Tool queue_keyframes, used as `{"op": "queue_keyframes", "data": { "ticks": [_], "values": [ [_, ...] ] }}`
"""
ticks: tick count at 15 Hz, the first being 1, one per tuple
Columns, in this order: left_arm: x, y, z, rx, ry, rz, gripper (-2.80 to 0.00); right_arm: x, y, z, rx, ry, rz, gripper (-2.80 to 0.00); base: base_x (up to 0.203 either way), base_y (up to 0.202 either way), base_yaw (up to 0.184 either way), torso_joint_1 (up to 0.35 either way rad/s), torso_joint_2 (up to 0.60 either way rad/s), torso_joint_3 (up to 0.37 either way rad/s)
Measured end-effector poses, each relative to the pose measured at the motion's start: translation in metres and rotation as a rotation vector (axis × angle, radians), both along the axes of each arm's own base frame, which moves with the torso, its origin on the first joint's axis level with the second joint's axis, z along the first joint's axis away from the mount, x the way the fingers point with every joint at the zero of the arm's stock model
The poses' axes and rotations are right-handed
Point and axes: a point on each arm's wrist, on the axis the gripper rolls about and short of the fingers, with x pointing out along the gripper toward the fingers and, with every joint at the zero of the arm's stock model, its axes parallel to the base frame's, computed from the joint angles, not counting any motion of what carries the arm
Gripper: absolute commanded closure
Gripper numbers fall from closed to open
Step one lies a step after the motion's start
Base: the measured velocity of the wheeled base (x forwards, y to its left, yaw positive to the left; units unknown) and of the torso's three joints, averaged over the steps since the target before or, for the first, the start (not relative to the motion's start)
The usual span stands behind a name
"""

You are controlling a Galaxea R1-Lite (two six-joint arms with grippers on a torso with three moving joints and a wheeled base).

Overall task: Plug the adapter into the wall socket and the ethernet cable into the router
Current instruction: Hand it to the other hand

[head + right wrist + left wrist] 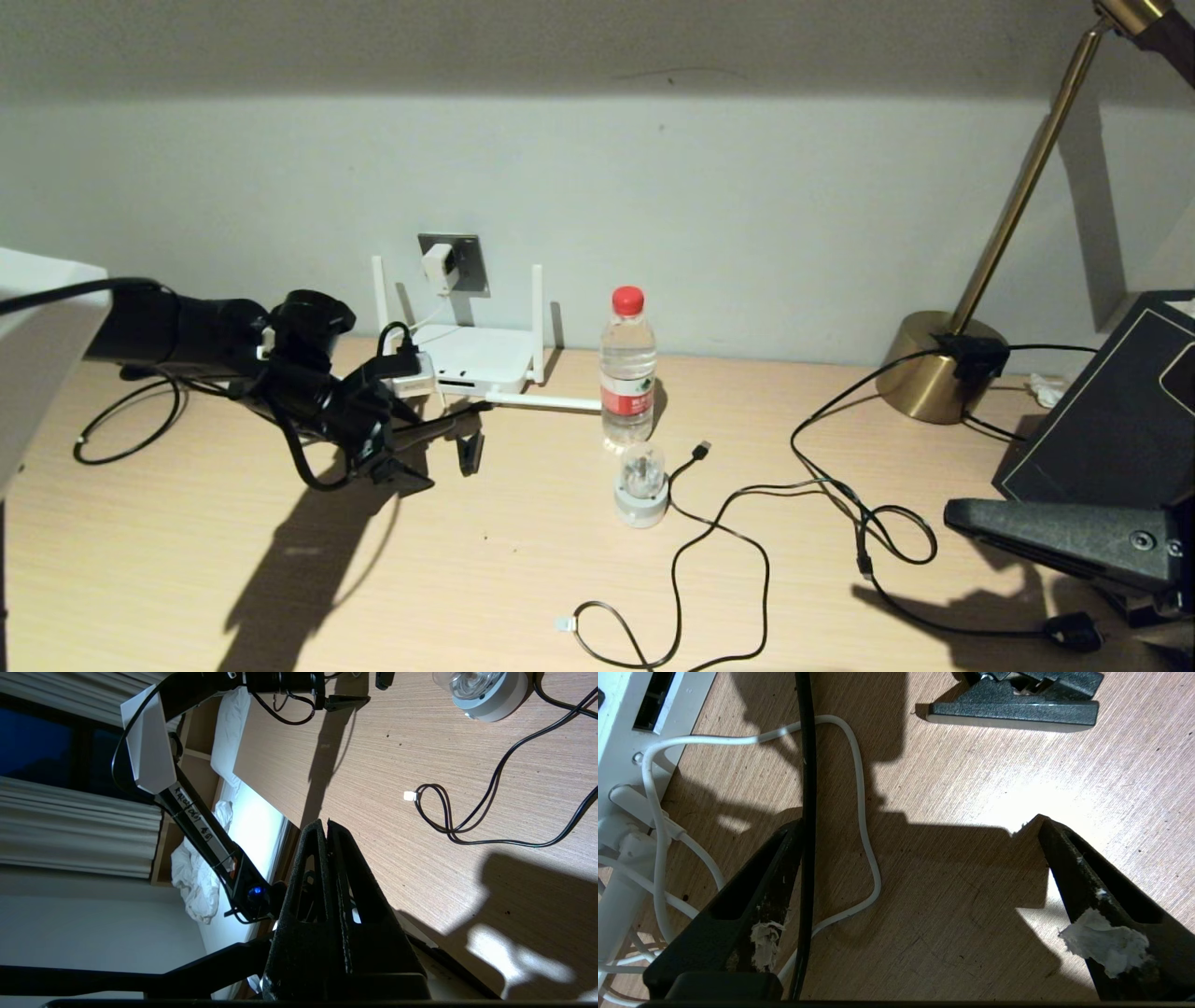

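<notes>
Nearest the head camera, at the lower right edge, the right gripper is held well above the desk with its fingers pressed together, pointing toward the middle of the desk and holding nothing. A thin black USB cable loops across the wood in front of it. Farther back stand a small round white device and a water bottle. On the left, the left gripper hangs just in front of the router, its fingers spread wide and empty. The router lies flat against the wall, long side parallel to it, with two antennas upright and one lying flat on the desk toward the bottle. Above it, the adapter sits in the wall socket, its white cord dropping to the router. The ethernet cable loops on the desk at far left. A brass lamp stands at right.

From the left wrist, the wide-apart fingers hover over bare wood; a black cable runs lengthwise along one finger, crossing the looped white cord beside the router's edge.

From the right wrist, the closed fingers point across the desk toward the left arm.
</notes>
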Motion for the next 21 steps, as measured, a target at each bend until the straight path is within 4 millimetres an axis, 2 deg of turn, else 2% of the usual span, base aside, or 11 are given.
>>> {"op": "queue_keyframes", "data": {
  "ticks": [5, 11, 14, 21],
  "values": [
    [-0.004, 0.0, -0.008, 0.0, 0.029, 0.0, -2.8, -0.007, -0.004, 0.0, 0.011, -0.012, 0.004, 0.0, 0.0, 0.0, 0.0, 0.0, 0.0, 0.0],
    [-0.011, 0.0, -0.006, 0.0, 0.061, 0.0, -2.8, -0.011, -0.006, 0.001, 0.019, -0.024, 0.003, 0.0, 0.0, 0.0, 0.0, 0.0, 0.0, 0.0],
    [-0.024, 0.0, -0.004, -0.013, 0.134, -0.007, -2.8, -0.013, -0.008, 0.001, 0.022, -0.028, 0.003, 0.0, 0.0, 0.0, 0.0, 0.0, 0.0, 0.0],
    [-0.053, -0.003, 0.012, -0.044, 0.158, -0.027, -2.8, -0.018, -0.011, 0.001, 0.03, -0.038, 0.002, 0.0, 0.0, 0.0, 0.0, 0.0, 0.0, 0.0]
  ]
}}
